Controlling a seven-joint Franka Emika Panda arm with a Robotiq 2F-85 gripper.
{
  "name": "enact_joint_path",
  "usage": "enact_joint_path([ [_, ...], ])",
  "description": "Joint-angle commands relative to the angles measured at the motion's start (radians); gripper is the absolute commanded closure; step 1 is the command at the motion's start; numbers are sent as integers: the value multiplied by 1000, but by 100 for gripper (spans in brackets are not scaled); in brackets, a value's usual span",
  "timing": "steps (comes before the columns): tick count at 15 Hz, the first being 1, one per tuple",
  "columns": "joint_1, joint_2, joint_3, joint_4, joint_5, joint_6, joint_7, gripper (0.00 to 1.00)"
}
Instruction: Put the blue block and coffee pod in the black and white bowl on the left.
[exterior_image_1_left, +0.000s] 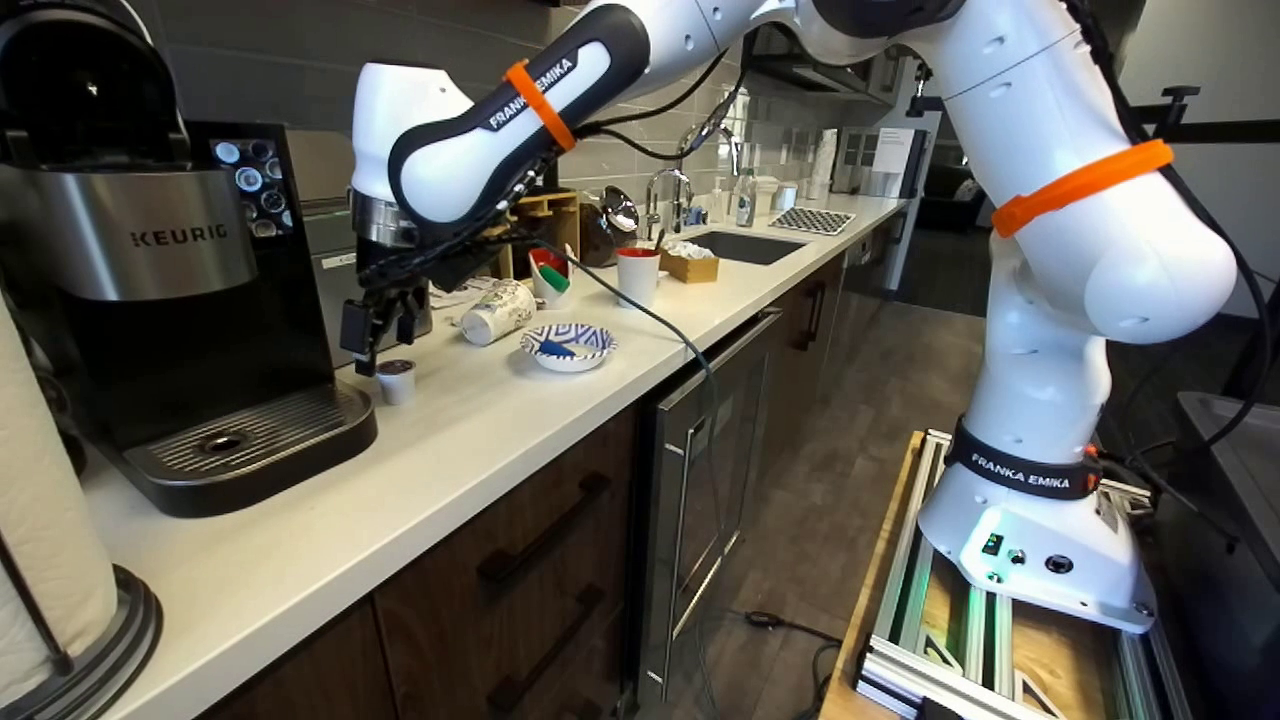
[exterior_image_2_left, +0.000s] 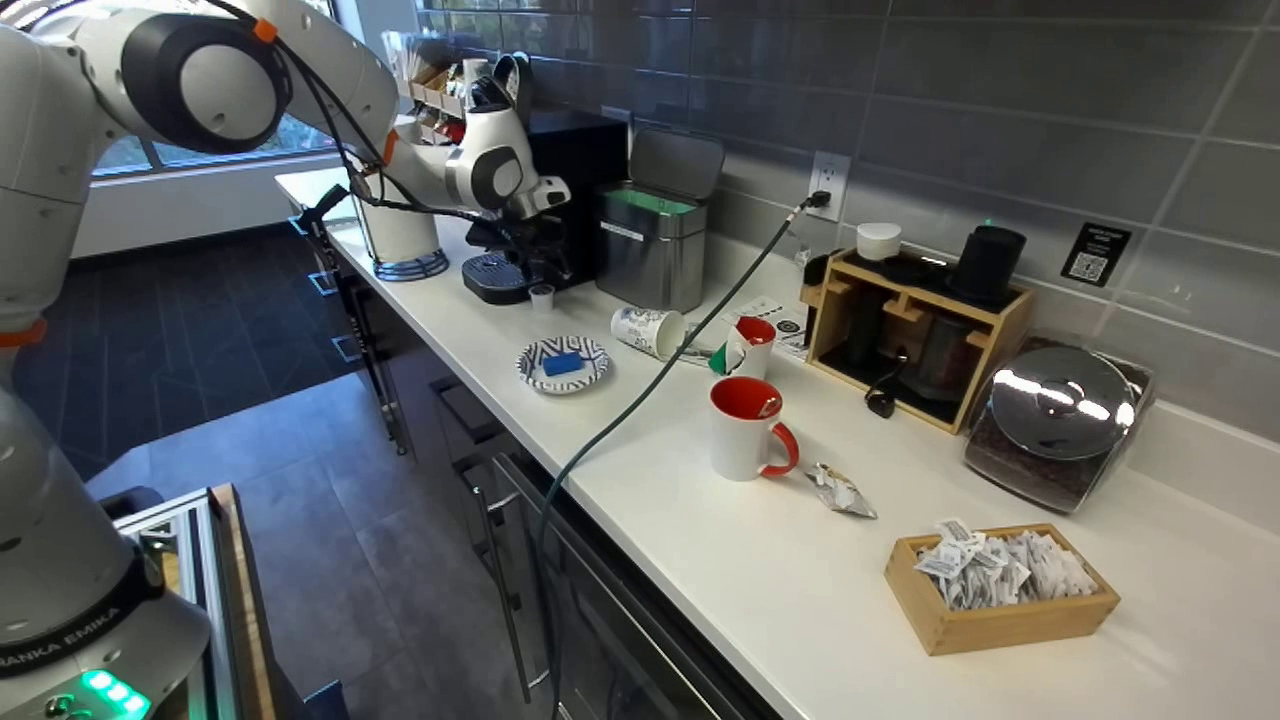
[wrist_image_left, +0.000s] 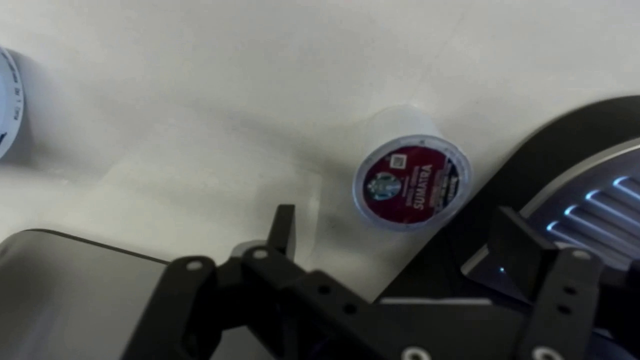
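Note:
The coffee pod (exterior_image_1_left: 397, 385) stands upright on the counter beside the coffee maker's drip tray. It also shows in an exterior view (exterior_image_2_left: 542, 299) and, with a dark red lid, in the wrist view (wrist_image_left: 411, 182). My gripper (exterior_image_1_left: 386, 335) is open and empty just above the pod; in the wrist view its fingers (wrist_image_left: 397, 224) are spread wide, with the pod between and ahead of them, apart from both. The blue block (exterior_image_2_left: 563, 363) lies inside the black and white bowl (exterior_image_2_left: 531, 366). In an exterior view the block (exterior_image_1_left: 556, 349) sits in the bowl (exterior_image_1_left: 570, 365) too.
The coffee maker (exterior_image_1_left: 190, 235) stands right beside the pod. A steel bin (exterior_image_2_left: 652, 250) is behind the gripper. A tipped paper cup (exterior_image_2_left: 640, 328) lies near the bowl. A red-lined mug (exterior_image_2_left: 738, 445) and a tea-bag box (exterior_image_2_left: 1010, 620) stand farther along. A cable (exterior_image_2_left: 640, 400) crosses the counter.

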Motion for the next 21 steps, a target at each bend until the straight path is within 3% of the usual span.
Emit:
enact_joint_path([
  [1, 19, 50, -21, 73, -26, -75, 39, 8],
  [6, 14, 57, -18, 96, -13, -140, 42, 53],
  [9, 15, 44, -12, 96, -10, -202, 40, 72],
  [14, -40, -29, 9, 47, 41, -268, 6, 73],
  [18, -147, -123, 0, -34, 136, -274, -12, 73],
  [21, -250, -185, 7, -108, 231, -334, -113, 73],
])
